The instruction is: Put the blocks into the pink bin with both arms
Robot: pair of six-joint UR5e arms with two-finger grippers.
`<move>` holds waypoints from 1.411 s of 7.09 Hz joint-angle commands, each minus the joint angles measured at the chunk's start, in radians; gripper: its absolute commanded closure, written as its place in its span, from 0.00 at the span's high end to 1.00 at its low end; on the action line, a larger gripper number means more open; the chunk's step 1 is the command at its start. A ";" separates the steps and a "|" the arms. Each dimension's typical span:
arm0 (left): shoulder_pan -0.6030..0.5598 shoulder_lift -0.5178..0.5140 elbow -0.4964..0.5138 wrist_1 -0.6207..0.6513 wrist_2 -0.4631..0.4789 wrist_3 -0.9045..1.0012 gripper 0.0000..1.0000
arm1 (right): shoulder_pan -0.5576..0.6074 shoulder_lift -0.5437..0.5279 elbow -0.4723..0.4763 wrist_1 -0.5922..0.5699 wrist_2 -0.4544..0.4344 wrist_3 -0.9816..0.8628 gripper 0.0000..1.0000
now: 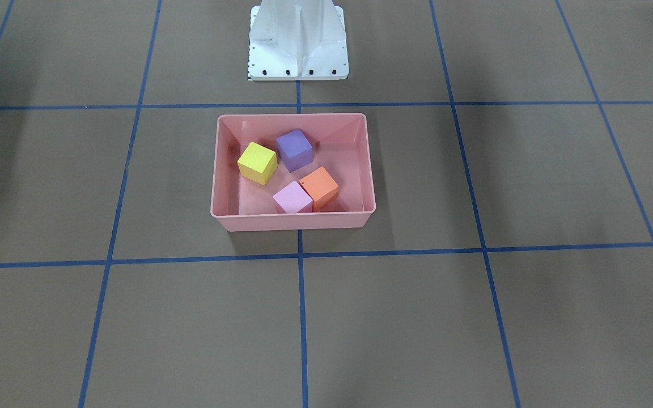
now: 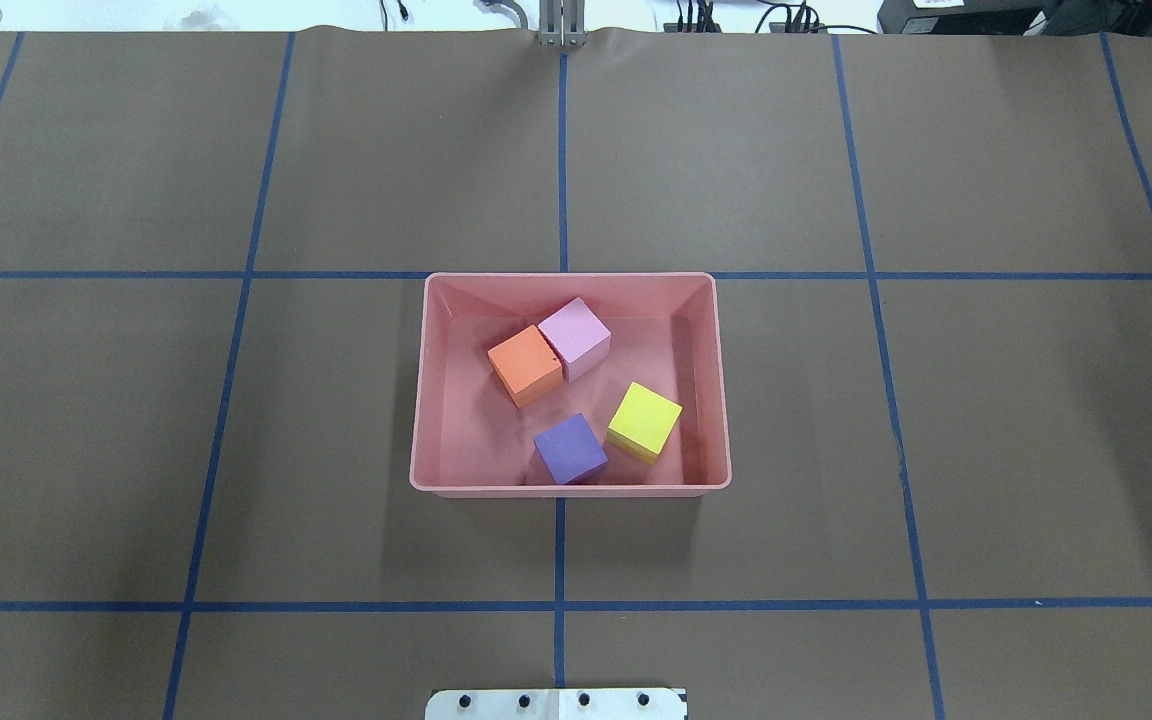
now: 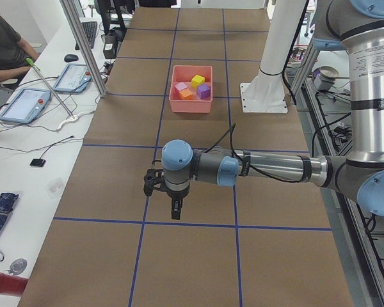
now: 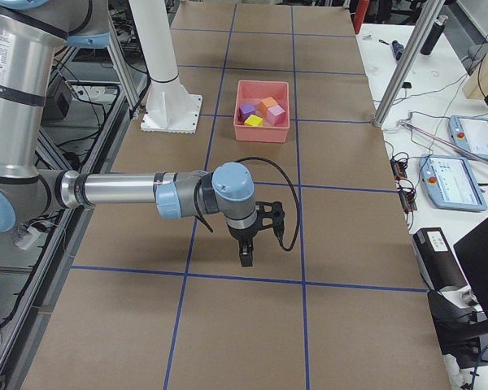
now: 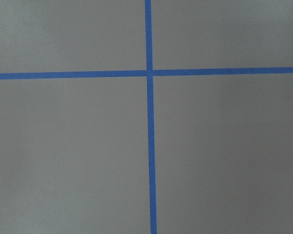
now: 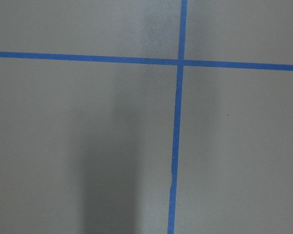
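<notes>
The pink bin (image 1: 295,221) stands at the table's middle; it also shows in the overhead view (image 2: 456,400). All four blocks lie inside it: yellow (image 1: 257,162), purple (image 1: 294,149), orange (image 1: 319,187) and light pink (image 1: 292,198). The orange and light pink blocks touch. My left gripper (image 3: 175,208) hangs above bare table far from the bin, in the exterior left view only. My right gripper (image 4: 246,253) hangs likewise at the other end, in the exterior right view only. I cannot tell whether either is open or shut.
The white fixed pedestal (image 1: 298,42) stands behind the bin on the robot's side. Blue tape lines (image 2: 561,605) grid the brown table. Side benches hold tablets and cables (image 3: 25,105), with a seated person (image 3: 3,45) at one.
</notes>
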 commanded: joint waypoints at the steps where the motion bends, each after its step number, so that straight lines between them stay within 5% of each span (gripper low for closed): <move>1: 0.002 -0.015 0.007 0.001 0.001 0.001 1.00 | -0.019 0.051 -0.009 -0.017 -0.006 0.017 1.00; 3: 0.000 -0.019 -0.008 -0.005 -0.005 0.007 1.00 | -0.036 0.145 -0.035 -0.121 -0.007 0.032 1.00; 10: 0.000 -0.010 -0.017 -0.019 -0.034 0.005 1.00 | -0.040 0.154 -0.045 -0.118 -0.001 0.037 1.00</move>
